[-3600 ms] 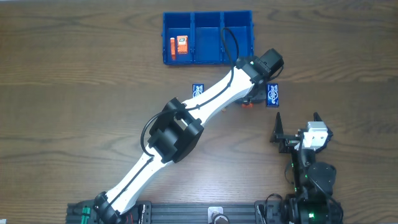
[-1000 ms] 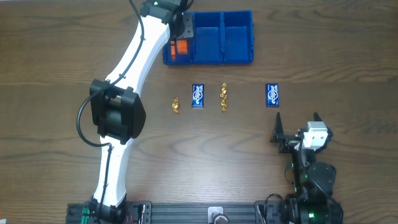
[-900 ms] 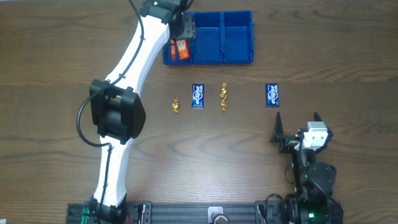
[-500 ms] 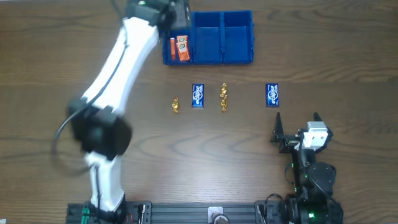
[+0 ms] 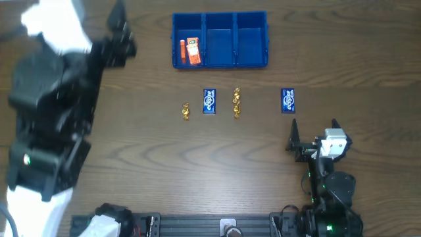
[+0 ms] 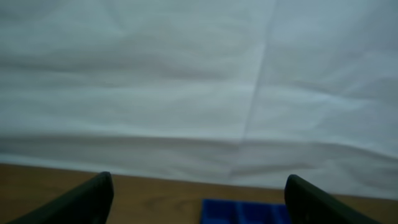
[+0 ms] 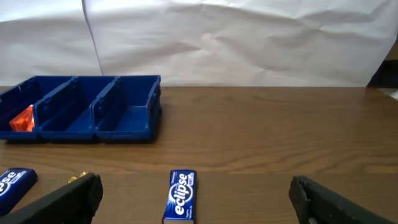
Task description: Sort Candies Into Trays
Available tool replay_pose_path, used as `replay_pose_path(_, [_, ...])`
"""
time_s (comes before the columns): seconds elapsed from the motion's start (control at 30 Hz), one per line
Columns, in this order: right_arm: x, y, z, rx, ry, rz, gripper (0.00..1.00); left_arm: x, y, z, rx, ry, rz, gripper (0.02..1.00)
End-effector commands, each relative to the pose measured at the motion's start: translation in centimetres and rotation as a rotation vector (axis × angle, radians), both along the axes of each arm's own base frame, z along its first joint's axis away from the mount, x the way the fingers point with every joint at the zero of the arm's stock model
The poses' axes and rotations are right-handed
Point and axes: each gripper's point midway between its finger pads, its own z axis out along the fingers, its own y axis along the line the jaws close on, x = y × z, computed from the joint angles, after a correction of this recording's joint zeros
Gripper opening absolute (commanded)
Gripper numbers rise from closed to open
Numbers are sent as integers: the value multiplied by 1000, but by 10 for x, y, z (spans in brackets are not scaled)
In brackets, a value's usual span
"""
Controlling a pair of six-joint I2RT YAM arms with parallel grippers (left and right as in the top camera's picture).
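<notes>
A blue three-compartment tray (image 5: pixel 220 64) stands at the back of the table. Three orange candies (image 5: pixel 189 51) lie in its left compartment. In front of it lie two blue packs (image 5: pixel 209 101) (image 5: pixel 288 100) and gold candies (image 5: pixel 186 110) (image 5: pixel 237 102). My left gripper (image 5: pixel 122 36) is open and lifted at the far left, apart from the tray (image 6: pixel 249 211), with nothing between its fingers. My right gripper (image 5: pixel 312 135) is open low near the front right, just short of a blue pack (image 7: pixel 179 196). The tray (image 7: pixel 81 109) and an orange candy (image 7: pixel 23 118) lie beyond it.
A white sheet (image 7: pixel 236 43) hangs behind the table's far edge. The raised left arm (image 5: pixel 49 112) covers the table's left side in the top view. Bare wood (image 5: pixel 342 66) lies to the right of the tray and between the candies and the arm bases.
The left arm carried an orange candy to the tray's left compartment, let it go there, then swung away left and upward. The right arm has not moved.
</notes>
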Motion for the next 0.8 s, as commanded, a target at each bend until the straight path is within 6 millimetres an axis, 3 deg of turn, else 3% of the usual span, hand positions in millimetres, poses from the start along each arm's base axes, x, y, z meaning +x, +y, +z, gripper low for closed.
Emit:
replay_pose_path(0.03, [0, 0, -1, -8, 0, 2, 998, -31, 38, -58, 73, 19, 25, 904])
replay_pose_path(0.2, [0, 0, -1, -7, 0, 2, 998, -64, 48, -111, 101, 9, 29, 917])
replay_pose_path(0.37, [0, 0, -1, -7, 0, 2, 998, -84, 52, -158, 101, -79, 27, 967])
replay_pose_path(0.57, [0, 0, -1, -8, 0, 2, 998, -92, 51, -198, 96, -176, 20, 1000])
replay_pose_path(0.8, [0, 0, -1, -7, 0, 2, 998, -89, 50, -246, 96, -159, 16, 998])
